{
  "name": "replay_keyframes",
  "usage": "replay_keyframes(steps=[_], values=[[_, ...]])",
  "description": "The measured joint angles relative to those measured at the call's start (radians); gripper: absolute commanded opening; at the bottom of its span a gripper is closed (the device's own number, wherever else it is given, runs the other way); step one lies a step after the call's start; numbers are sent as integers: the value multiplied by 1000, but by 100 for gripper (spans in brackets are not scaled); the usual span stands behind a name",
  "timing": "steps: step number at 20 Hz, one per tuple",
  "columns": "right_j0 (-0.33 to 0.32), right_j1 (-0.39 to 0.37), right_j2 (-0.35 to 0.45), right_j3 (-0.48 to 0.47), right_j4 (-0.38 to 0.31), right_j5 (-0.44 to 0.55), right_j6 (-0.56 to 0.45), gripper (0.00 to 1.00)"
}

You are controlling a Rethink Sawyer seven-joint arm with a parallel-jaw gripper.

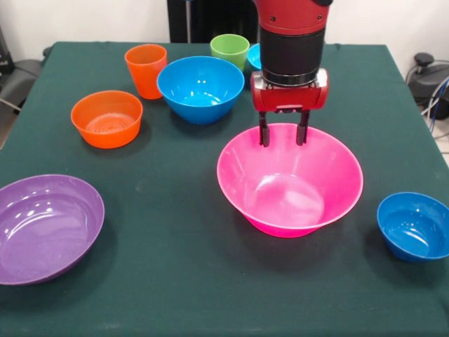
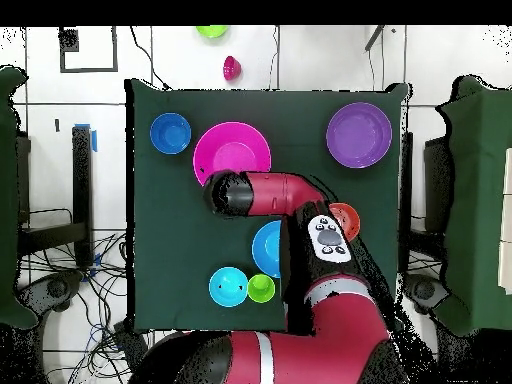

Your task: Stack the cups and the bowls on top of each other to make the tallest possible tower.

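Purple bowl at your pincer's 2 o'clock sits alone; nothing is stacked yet. Your pincer, parted and empty, is at the pink bowl's 6 o'clock rim.

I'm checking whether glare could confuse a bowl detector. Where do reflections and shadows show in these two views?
Front view: white glare patches inside the pink bowl, purple bowl and large blue bowl; soft shadows beneath each on the table. Overhead view: light is flatter, with only a pale sheen in the pink bowl's centre, and the arm hides its rim.
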Motion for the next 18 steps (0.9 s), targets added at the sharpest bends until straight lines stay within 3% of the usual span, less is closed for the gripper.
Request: replay_keyframes(steps=[6, 18], values=[[0, 0, 0, 39, 0, -49, 0, 100], [0, 0, 0, 66, 1, -54, 0, 100]])
